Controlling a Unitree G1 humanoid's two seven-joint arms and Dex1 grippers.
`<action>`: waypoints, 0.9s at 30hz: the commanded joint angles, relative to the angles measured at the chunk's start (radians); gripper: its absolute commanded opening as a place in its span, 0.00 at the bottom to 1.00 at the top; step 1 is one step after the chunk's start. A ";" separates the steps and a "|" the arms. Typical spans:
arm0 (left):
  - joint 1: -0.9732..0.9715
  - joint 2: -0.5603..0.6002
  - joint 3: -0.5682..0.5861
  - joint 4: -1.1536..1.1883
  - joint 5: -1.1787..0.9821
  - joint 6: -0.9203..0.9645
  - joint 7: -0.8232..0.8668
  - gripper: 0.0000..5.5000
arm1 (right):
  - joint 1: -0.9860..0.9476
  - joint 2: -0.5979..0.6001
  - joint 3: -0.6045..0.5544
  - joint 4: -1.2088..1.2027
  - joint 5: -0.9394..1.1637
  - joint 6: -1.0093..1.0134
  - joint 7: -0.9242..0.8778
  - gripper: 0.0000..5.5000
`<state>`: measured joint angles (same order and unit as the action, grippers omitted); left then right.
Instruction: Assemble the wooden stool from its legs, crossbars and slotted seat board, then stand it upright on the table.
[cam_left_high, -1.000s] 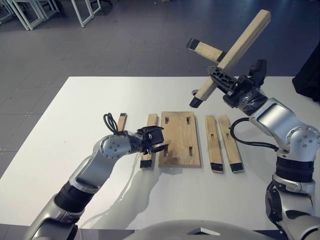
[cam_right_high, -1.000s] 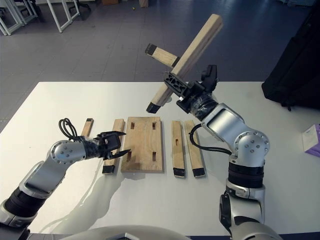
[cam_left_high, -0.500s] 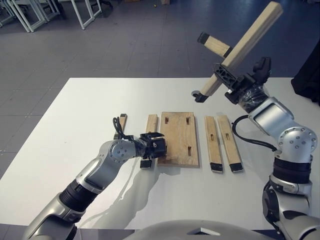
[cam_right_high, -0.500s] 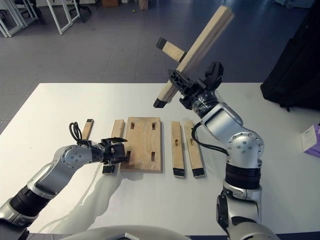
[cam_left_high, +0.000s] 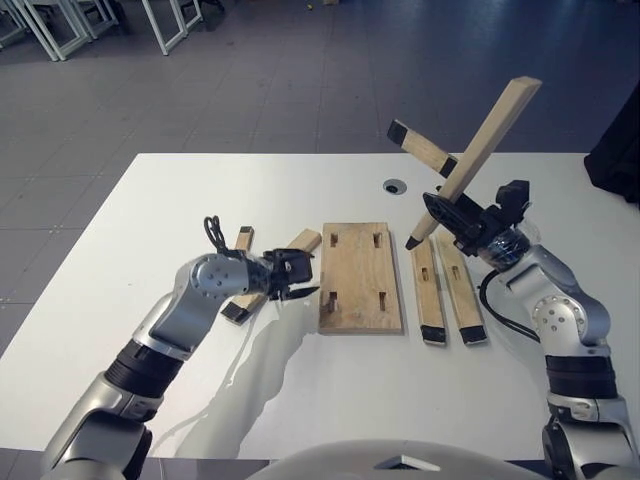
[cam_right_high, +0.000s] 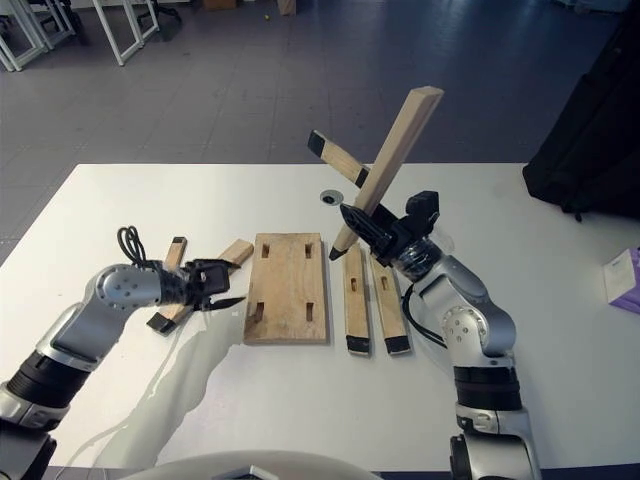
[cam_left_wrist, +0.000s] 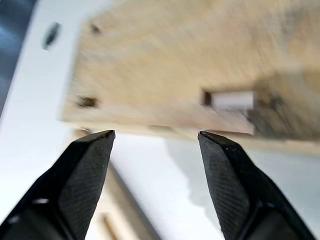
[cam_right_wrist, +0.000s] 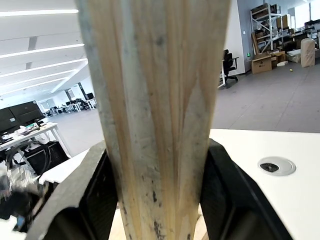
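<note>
Left eye view: white tabletop (cam_left_high: 150, 220) with stool parts laid flat, both arms over it.
Seat board: slotted seat board (cam_left_high: 360, 285) flat at mid-tabletop, four slots facing up, long side running away from the robot.
Left gripper: left gripper (cam_left_high: 305, 278) low, just beside the board's left edge, tips aimed at the board.
Left fingers: fingers (cam_left_wrist: 85, 175) spread apart, nothing between them, board edge and bare tabletop seen through the gap.
Tilted leg: tilted leg (cam_right_high: 238, 250) flat on the tabletop at a slant, light end near the board's far-left corner, black-capped end out to the robot's left. It passes under the left wrist, contact cannot tell.
Short crossbar: short crossbar (cam_left_high: 243, 238) flat, left of the tilted leg, near it but apart.
Right-side legs: inner leg (cam_left_high: 427, 290) and outer leg (cam_left_high: 460, 285) flat, side by side just right of the board, slots up, black caps toward the robot.
Right gripper: right gripper (cam_left_high: 440, 210) raised above the far ends of those two legs, its fingers (cam_right_wrist: 95, 195) clenched on the long leg.
Held part: long leg (cam_left_high: 485, 140) in the air, leaning up and to the right, with a joined crossbar (cam_left_high: 425, 150) sticking out from one side like a T. Its black lower tip is close over the inner leg's far end, contact cannot tell.
Cable hole: round cable hole (cam_left_high: 394, 186) in the tabletop beyond the board.
</note>
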<state>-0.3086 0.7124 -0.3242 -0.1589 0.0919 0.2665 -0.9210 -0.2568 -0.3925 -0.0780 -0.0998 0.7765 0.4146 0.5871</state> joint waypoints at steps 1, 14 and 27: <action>-0.078 -0.024 0.035 -0.079 -0.079 0.130 -0.049 0.56 | -0.012 0.023 -0.024 -0.013 -0.024 -0.013 -0.005 0.37; 0.027 -0.045 -0.117 -0.134 0.014 0.215 -0.015 0.56 | -0.018 0.070 -0.042 0.006 -0.081 -0.015 -0.003 0.37; 0.029 0.026 -0.214 -0.103 0.226 0.115 -0.024 0.56 | -0.011 0.093 -0.058 -0.012 -0.092 -0.013 -0.014 0.37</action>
<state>-0.3103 0.7041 -0.4984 -0.2556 0.2908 0.3833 -0.8934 -0.2572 -0.3043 -0.1260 -0.0974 0.6937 0.4113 0.5793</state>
